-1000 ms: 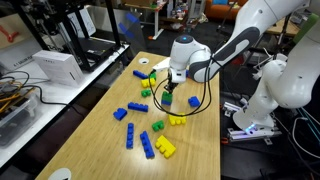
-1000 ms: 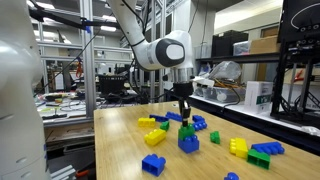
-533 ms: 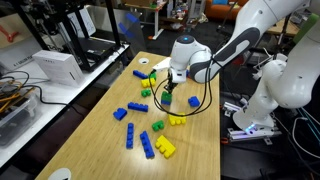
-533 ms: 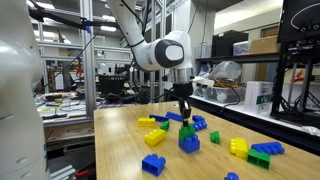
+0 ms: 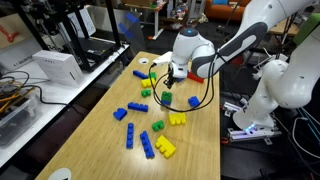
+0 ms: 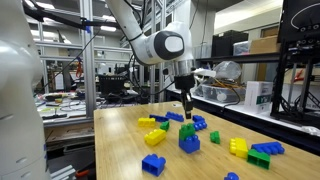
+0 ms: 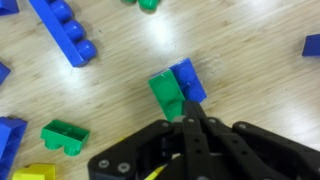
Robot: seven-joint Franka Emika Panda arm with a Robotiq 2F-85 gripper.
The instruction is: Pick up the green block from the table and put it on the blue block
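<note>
Green block point(image 7: 165, 95): small, bright green, bumps on top, over the wooden table point(image 7: 260, 70).
Where: right against the blue block point(image 7: 189, 79); on top of it or beside it, I cannot tell.
Gripper point(image 7: 190, 122): shut tight, holding nothing, up above both blocks.
Change: a second ago the gripper was lower, down by the blocks.
</note>
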